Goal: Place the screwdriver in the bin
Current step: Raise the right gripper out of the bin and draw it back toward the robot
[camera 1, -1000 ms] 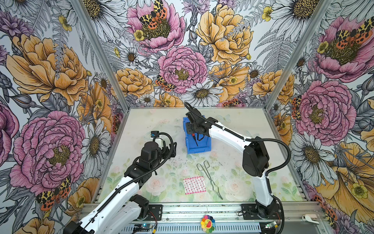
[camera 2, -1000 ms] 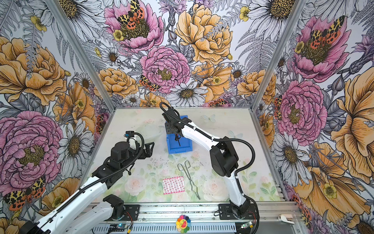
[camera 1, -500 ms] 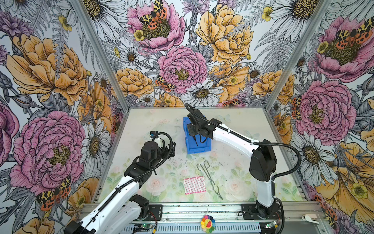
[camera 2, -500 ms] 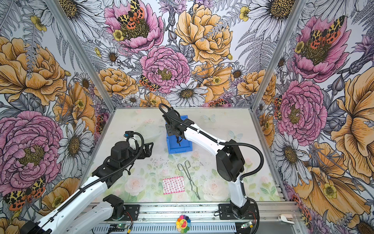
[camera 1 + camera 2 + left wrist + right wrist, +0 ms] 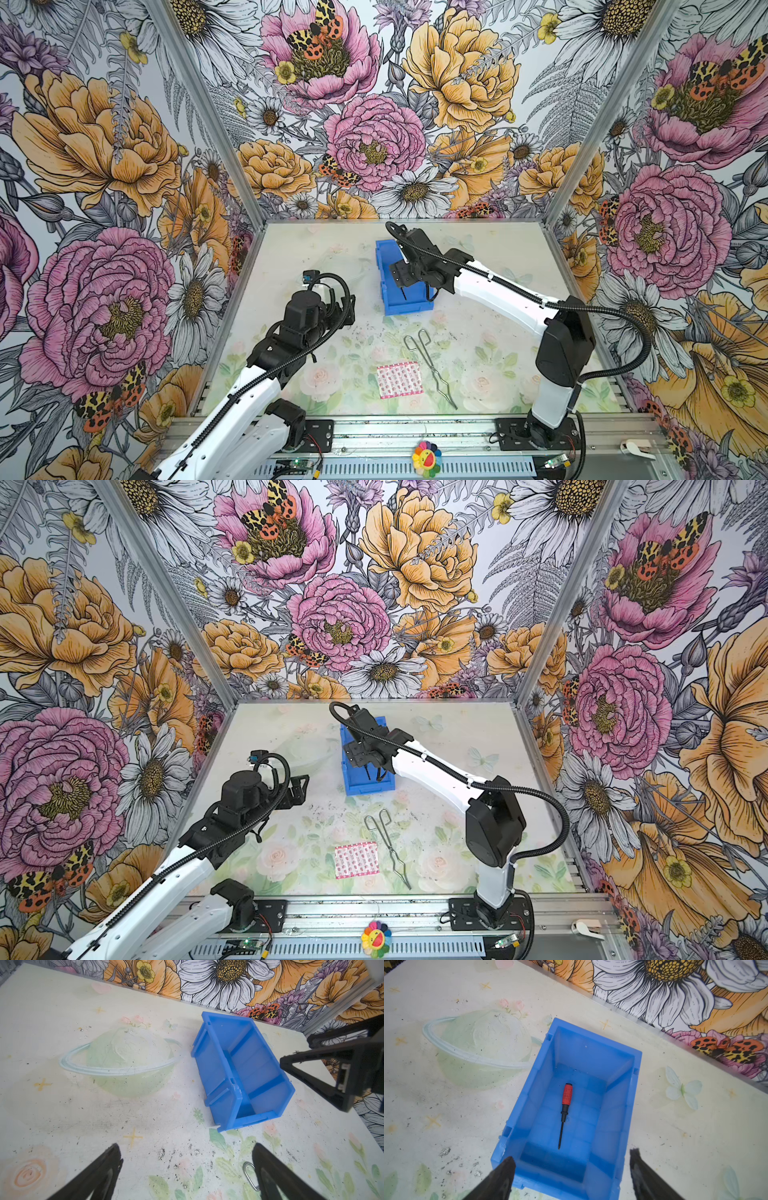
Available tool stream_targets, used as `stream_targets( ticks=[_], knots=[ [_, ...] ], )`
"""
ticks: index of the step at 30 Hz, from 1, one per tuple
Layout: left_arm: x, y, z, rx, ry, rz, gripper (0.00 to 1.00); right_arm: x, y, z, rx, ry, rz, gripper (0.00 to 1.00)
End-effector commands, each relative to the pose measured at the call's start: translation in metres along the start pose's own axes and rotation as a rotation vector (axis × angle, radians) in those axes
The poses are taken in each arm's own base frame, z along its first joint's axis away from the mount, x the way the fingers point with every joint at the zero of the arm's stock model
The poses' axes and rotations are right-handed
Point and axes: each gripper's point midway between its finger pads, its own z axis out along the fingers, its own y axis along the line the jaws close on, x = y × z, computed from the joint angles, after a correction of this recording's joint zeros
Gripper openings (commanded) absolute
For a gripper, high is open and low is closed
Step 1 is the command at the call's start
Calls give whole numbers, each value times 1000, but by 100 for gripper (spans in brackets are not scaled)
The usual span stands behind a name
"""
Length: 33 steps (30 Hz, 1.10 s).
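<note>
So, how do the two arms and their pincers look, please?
The left arm and right arm have glossy white shells, black joint housings and black bases. A black ribbed cable hose runs along each. The left pincer and right pincer have black, tapered, triangular fingers.

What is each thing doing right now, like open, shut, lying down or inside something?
small red-handled screwdriver: lying flat inside the bin, not held.
bright blue plastic bin: upright, screwdriver inside.
right gripper: open, empty, above the bin.
left gripper: open, empty, apart from the bin.
silver wire tongs: lying flat, untouched.
pink-patterned flat packet: lying flat beside the tongs.
</note>
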Motion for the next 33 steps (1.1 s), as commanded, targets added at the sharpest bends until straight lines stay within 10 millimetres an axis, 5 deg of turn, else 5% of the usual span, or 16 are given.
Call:
stream_targets(
  ticks=[1,6,12,21,29,33],
  knots=[
    [-6,13,-11,-65,-23,-6,99,-1,-15,-26,41,-41,-63,96],
    [0,9,-17,-49,-15,104,99,18,-36,-45,97,-44,-102,99],
    [-1,43,-20,-276,-17,130,99,39,-79,-79,138,-129,39,99],
    [1,58,-14,-385,-8,95,99,104,-158,-124,293,-287,303,99],
    [-6,91,-16,-448,-106,48,99,170,-224,-145,606,-339,495,99],
    [-7,99,-18,-435,-212,88,99,179,-227,-136,556,-392,433,99]
  ],
)
